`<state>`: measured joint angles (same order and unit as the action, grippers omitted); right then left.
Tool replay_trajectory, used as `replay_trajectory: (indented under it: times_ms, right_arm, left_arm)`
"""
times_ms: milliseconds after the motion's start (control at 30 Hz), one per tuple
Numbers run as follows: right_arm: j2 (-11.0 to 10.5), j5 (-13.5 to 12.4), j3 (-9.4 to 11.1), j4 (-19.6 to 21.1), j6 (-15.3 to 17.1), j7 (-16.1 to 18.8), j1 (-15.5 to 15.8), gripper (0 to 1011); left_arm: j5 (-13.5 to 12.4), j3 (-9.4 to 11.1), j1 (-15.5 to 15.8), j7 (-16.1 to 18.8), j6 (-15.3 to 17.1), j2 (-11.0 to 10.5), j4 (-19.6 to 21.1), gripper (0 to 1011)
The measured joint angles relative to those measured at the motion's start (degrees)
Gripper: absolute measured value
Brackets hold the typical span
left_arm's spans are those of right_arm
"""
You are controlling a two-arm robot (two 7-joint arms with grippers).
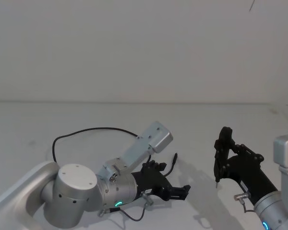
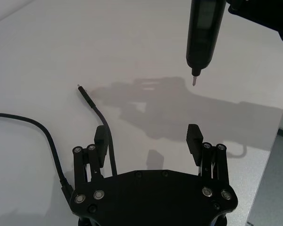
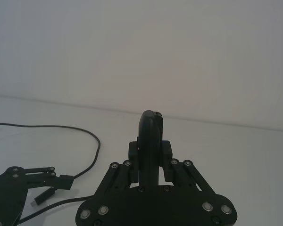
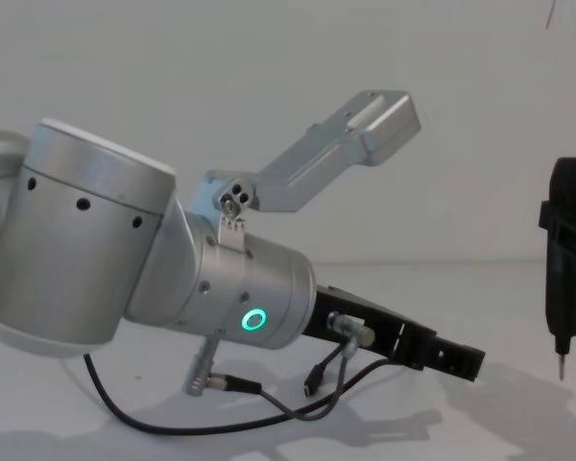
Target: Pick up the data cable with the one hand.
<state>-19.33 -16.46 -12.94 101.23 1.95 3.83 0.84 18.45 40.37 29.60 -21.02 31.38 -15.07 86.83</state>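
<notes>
The data cable (image 1: pixel 93 128) is thin and black. It loops over the white table behind my left arm, and one small plug (image 1: pixel 174 157) lies just ahead of the arm. My left gripper (image 1: pixel 173 178) is the flat black one on the silver cylinder with the green ring (image 4: pixel 256 320). It hovers low and open (image 2: pixel 147 136). The cable (image 2: pixel 104 123) runs in beside one finger (image 2: pixel 101 139), untouched, with the plug (image 2: pixel 81 90) pointing away. My right gripper (image 3: pixel 151 151) is shut on a slim black tool (image 1: pixel 223 148) with a pointed tip, held upright to the right of the plug.
The tool's metal tip (image 2: pixel 194 83) hangs over the table just beyond my left gripper's fingers. A short grey wire with a silver plug (image 4: pixel 211 382) dangles under the left wrist. The table's edge (image 2: pixel 273 155) runs close on the right side.
</notes>
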Motion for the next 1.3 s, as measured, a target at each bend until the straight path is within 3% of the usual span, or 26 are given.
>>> replay_trajectory:
  times_ms: [467, 1200, 1300]
  right_arm:
    - [0.0, 0.0, 0.0, 0.0, 0.0, 0.0, 0.0, 279]
    - [0.0, 0.0, 0.0, 0.0, 0.0, 0.0, 0.0, 279]
    - [0.0, 0.0, 0.0, 0.0, 0.0, 0.0, 0.0, 279]
  left_arm:
    - [-1.4, 0.8, -0.8, 0.3, 2.8, -0.6, 1.8, 1001]
    - [-3.1, -1.1, -4.1, 3.7, 3.9, -1.2, 4.0, 1001]
    - [-3.3, -1.2, -4.3, 3.9, 3.9, -1.1, 4.0, 962]
